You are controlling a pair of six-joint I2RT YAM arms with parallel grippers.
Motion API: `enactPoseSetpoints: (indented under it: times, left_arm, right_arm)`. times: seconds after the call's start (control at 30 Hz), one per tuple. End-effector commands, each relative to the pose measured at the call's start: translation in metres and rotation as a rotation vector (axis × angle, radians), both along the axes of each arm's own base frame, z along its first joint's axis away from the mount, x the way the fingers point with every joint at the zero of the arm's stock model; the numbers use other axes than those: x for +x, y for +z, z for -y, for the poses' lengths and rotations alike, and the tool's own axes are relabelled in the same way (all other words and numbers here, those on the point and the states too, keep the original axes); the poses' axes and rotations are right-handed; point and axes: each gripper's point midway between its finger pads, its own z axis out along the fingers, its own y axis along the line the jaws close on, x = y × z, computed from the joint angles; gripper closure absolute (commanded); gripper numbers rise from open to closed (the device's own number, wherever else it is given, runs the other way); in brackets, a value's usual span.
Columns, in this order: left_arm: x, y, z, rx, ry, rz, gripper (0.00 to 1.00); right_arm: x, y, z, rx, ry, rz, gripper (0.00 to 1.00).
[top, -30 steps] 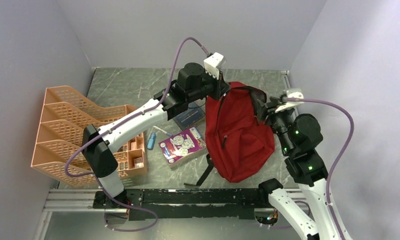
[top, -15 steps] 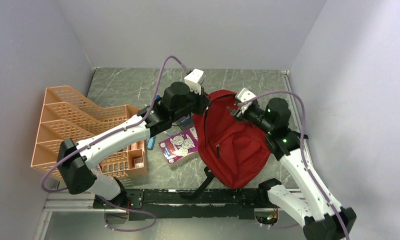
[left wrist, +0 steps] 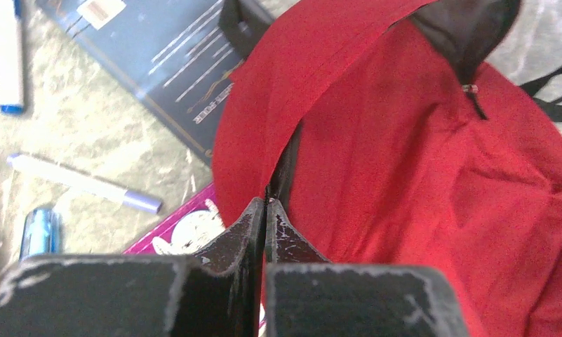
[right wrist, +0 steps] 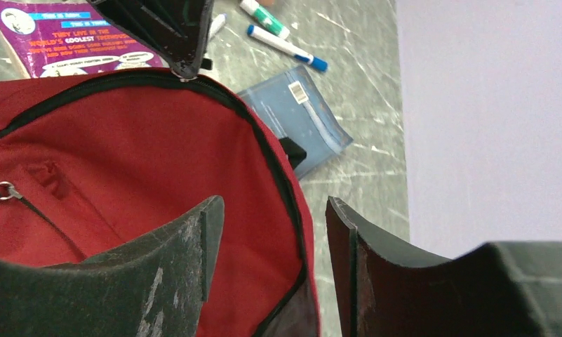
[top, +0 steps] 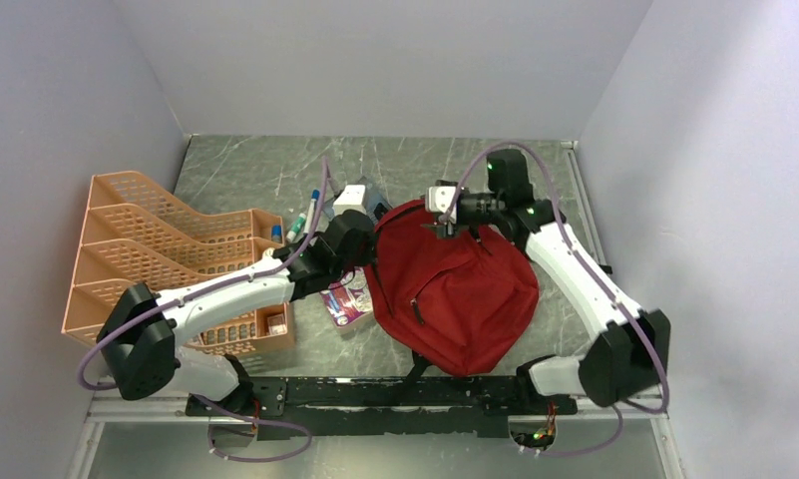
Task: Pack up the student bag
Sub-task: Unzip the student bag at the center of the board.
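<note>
- Currently, student bag [top: 455, 299] lies mid-table, just right of purple book [top: 343, 302].
- left gripper [left wrist: 265, 203]: fingers pressed together, pinching the bag's black zipper edge, far-left side.
- right gripper [right wrist: 273, 203]: fingers spread, over the bag's far rim.

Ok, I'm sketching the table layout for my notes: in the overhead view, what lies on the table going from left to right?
orange mesh organiser → marker pens → purple book → red backpack
</note>
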Motion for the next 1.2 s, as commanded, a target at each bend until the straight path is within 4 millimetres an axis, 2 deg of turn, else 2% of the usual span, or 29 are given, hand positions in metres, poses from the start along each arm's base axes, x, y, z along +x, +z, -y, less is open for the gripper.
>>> enactPoseSetpoints:
  times: [0.0, 0.27, 0.47, 0.63, 0.93, 1.17]
  left_arm:
    - [-0.006, -0.017, -0.022, -0.028, 0.124, -0.045, 0.95]
    - [-0.004, -0.026, -0.03, -0.01, 0.147, -0.059, 0.95]
    - [-0.004, -0.025, -0.03, -0.011, 0.144, -0.052, 0.95]
    - [-0.003, -0.024, -0.03, -0.014, 0.138, -0.051, 0.95]
    - [-0.005, -0.022, -0.03, -0.019, 0.134, -0.048, 0.95]
    - [-0.005, -0.024, -0.029, -0.018, 0.124, -0.05, 0.95]
  right_arm:
    - [-0.005, -0.012, -0.019, -0.02, 0.208, -0.045, 0.41]
    - [0.009, -0.04, -0.06, -0.104, 0.307, -0.097, 0.39]
    - [0.023, -0.049, -0.082, -0.123, 0.361, -0.109, 0.39]
    - [0.032, -0.062, -0.087, -0.15, 0.394, -0.137, 0.39]
    - [0.036, -0.104, -0.091, -0.191, 0.442, -0.249, 0.41]
    - [0.044, -0.116, -0.099, -0.178, 0.436, -0.263, 0.44]
